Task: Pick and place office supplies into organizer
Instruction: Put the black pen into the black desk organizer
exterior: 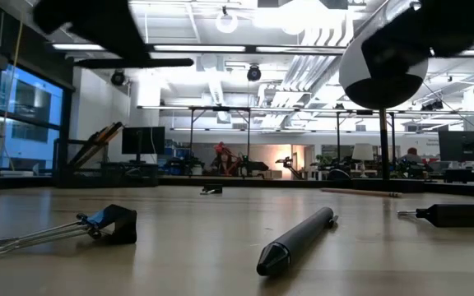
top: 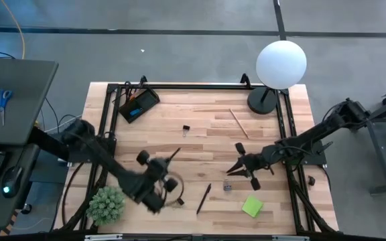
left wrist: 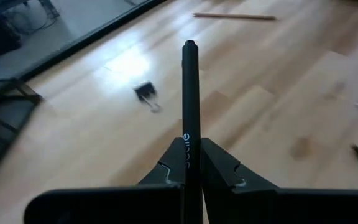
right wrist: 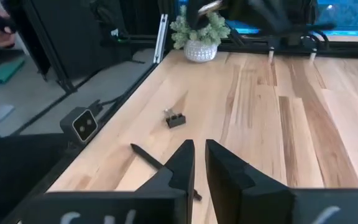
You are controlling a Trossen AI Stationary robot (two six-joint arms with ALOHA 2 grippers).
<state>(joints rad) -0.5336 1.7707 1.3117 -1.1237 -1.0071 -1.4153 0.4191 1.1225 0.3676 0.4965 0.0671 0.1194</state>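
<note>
The left pincer, raised over the bench, pinches a black pen whose long axis points toward one o'clock.

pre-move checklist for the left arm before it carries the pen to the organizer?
1. Grip: left gripper shut on the slim black pen, pen pointing straight out between the fingers: ok.
2. Pen lifted off the light wooden table: ok.
3. Goal: small black rectangular organizer tray sits at the table's far left corner, unobstructed from above: ok.
4. Free slot in the tray: cannot tell.
5. Right gripper waits over the table's right side, away from the left arm's path: ok.
</note>
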